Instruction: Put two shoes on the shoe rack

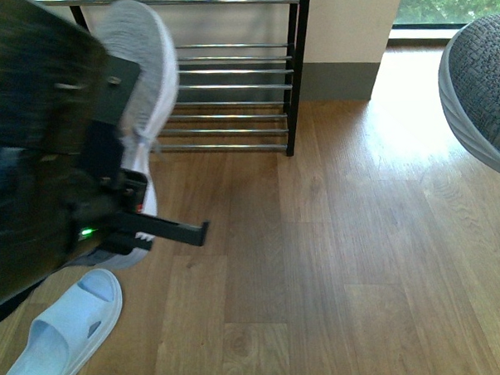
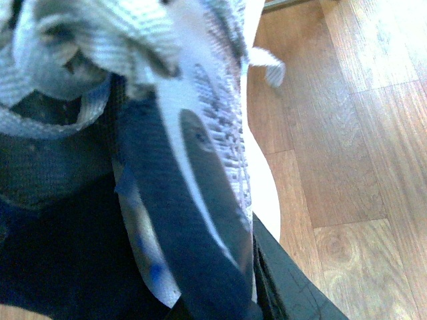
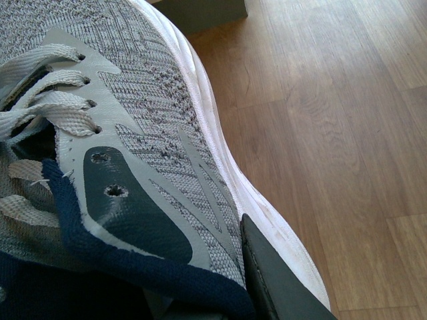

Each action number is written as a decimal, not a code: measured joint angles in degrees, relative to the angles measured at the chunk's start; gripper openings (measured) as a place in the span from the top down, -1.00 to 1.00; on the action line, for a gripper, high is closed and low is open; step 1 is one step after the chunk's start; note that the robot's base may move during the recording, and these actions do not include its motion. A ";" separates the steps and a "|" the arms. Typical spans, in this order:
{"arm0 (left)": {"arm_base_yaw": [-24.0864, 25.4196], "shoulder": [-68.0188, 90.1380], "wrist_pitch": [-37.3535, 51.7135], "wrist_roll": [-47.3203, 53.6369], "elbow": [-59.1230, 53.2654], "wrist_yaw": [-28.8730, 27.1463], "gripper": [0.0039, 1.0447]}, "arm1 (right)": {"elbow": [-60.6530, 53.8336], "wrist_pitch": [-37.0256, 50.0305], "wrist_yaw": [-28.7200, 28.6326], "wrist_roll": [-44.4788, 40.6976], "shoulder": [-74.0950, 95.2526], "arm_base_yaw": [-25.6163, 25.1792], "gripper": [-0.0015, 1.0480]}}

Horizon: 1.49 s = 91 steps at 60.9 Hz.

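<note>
The left tool is clenched on the collar of the left-hand sneaker, holding it off the floor at ten o'clock, toe up in front of the chrome bars of the shoe rack, which stands at twelve. The right tool grips the right-hand sneaker aloft at two o'clock. A pale blue slipper lies on the wooden floor at seven.

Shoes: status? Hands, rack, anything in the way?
Left hand shut on left shoe, raised before the shoe rack. Right hand shut on right shoe, off right. Neither racked yet. Pale blue slipper on floor, not at rack.
</note>
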 joint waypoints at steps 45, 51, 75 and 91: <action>2.99 -48.13 -22.80 -5.22 -15.91 -2.32 0.97 | 0.00 0.00 -0.04 0.00 0.00 0.00 0.97; 3.17 -48.13 -22.80 -5.27 -15.91 -3.13 0.97 | 0.00 0.00 -0.33 0.00 0.00 0.04 0.97; 3.06 -48.17 -22.84 -5.33 -15.93 -2.49 0.97 | -0.02 -0.07 0.00 0.00 -0.02 -0.02 0.97; 2.93 -48.17 -22.84 -5.33 -15.93 -2.29 0.97 | -0.02 -0.09 0.13 0.02 0.00 -0.17 0.97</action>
